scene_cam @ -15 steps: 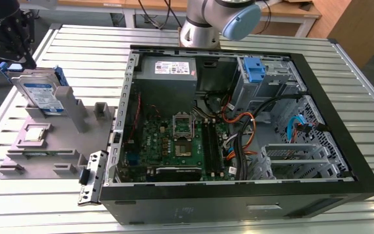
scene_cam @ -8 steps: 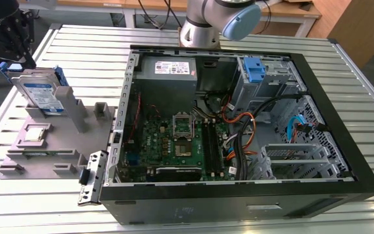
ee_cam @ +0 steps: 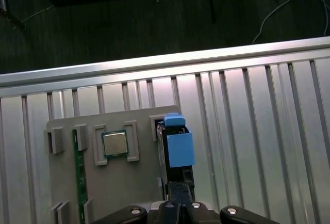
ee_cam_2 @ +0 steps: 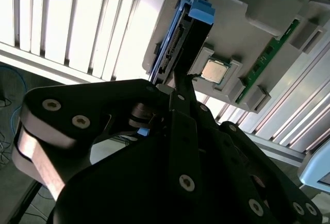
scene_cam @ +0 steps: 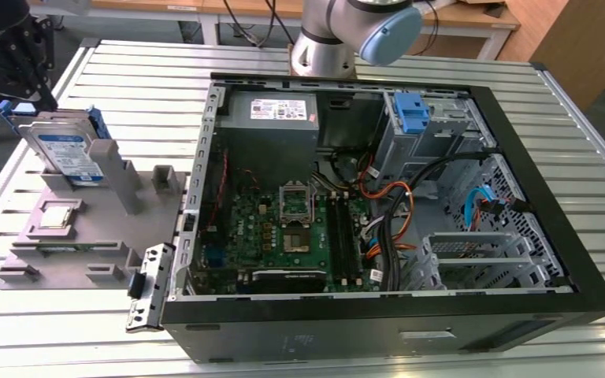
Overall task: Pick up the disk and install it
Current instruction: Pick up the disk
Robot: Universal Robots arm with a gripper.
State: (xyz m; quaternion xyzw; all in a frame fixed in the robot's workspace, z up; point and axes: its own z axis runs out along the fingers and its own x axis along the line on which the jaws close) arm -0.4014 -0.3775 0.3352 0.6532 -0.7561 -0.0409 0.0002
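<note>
**Slatted metal bench: tool parked over the parts tray, disk not yet lifted**

Bench point(scene_cam: 124, 63) is ribbed aluminium. Dark floor point(ee_cam: 103, 28) with loose cables lies past its far edge in the first wrist view.

- My gripper point(ee_cam: 178, 188) hangs at the exterior view's left, well apart from the open computer case point(scene_cam: 387, 315).
- Fingers point(ee_cam_2: 181, 87) look drawn together to a narrow point. I see no gap between them in either wrist view and nothing caught in them. I log the tool as closed and empty.
- The disk point(scene_cam: 66, 150) stands on edge in a slot of the grey parts tray point(scene_cam: 82, 228), directly under the tool. Its white-and-blue label faces the exterior camera.
- In both wrist views the fingertips sit right at the near end of the disk's top edge, in line with it. I cannot tell whether they touch.
- The blue carrier tab point(ee_cam: 179, 149) shows just ahead of the fingertips.
- A processor chip point(ee_cam: 114, 143) sits in its own pocket on the tray, just beside the disk and off to one side of the tool.
- A green memory stick point(ee_cam: 80, 172) lies in a groove farther out on that same side.
- Inside the case the motherboard point(scene_cam: 281, 228) is exposed. A second blue carrier point(scene_cam: 411, 110) sits in the drive cage, far from the tool.
- The arm's base joint point(scene_cam: 350, 31) rises behind the case.
</note>
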